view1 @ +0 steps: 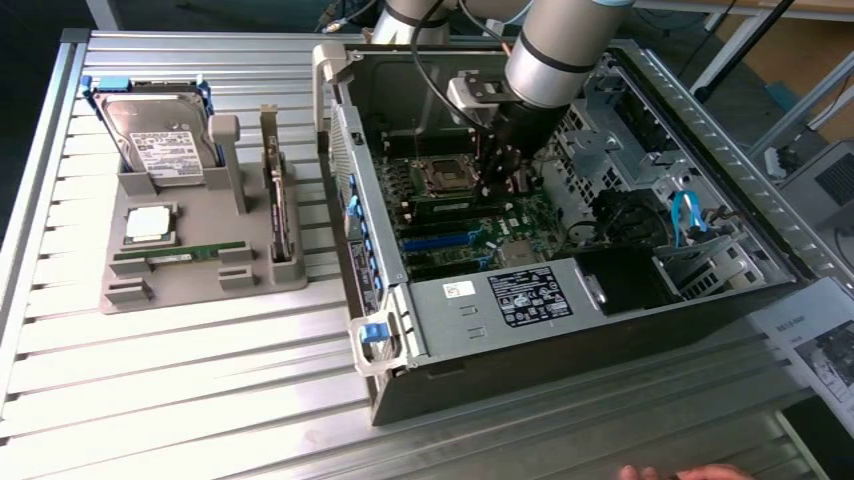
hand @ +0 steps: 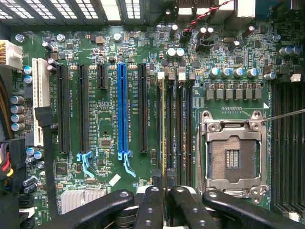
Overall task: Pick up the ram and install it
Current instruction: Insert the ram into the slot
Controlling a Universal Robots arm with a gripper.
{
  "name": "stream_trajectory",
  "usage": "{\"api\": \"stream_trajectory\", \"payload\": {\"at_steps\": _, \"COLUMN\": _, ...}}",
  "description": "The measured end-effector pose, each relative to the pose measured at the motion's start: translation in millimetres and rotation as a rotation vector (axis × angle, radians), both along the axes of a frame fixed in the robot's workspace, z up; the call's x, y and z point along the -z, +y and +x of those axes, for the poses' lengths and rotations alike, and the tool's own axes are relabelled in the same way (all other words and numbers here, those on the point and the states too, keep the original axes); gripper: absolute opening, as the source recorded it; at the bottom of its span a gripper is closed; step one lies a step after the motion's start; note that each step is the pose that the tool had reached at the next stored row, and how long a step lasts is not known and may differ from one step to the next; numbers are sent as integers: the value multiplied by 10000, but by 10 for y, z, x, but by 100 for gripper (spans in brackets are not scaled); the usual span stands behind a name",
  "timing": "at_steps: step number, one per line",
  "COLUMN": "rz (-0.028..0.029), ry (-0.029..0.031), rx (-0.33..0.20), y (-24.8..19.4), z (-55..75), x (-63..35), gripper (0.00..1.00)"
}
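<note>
Exterior view: the open computer case (view1: pixel 561 372) is lying on the slatted surface (view1: pixel 200 400). The arm (view1: pixel 561 50) is reaching in, with the tool (view1: pixel 505 186) hanging just beside the CPU socket (view1: pixel 447 178).

Wrist view: the tool is gripping narrowly on the ram (hand: pixel 164 124), held edge-on. The ram is running along the memory slots (hand: pixel 183 129) beside the CPU socket. Seating depth: cannot tell.

Thin ram (hand: pixel 164 129), edge-on, upright in the claw (hand: pixel 164 188), along a black memory slot (hand: pixel 159 119)
</note>
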State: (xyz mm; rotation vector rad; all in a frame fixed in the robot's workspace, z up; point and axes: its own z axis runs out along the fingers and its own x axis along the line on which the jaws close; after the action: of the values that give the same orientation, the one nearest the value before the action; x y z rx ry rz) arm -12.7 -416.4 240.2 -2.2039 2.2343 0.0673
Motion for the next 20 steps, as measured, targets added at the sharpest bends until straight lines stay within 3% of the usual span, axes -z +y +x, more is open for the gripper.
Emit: {"api": "stream_trajectory", "payload": {"at_steps": 20, "rz": 2, "ry": -1, "rx": -1, "y": 6, "z": 7, "x": 18, "gripper": 12}}
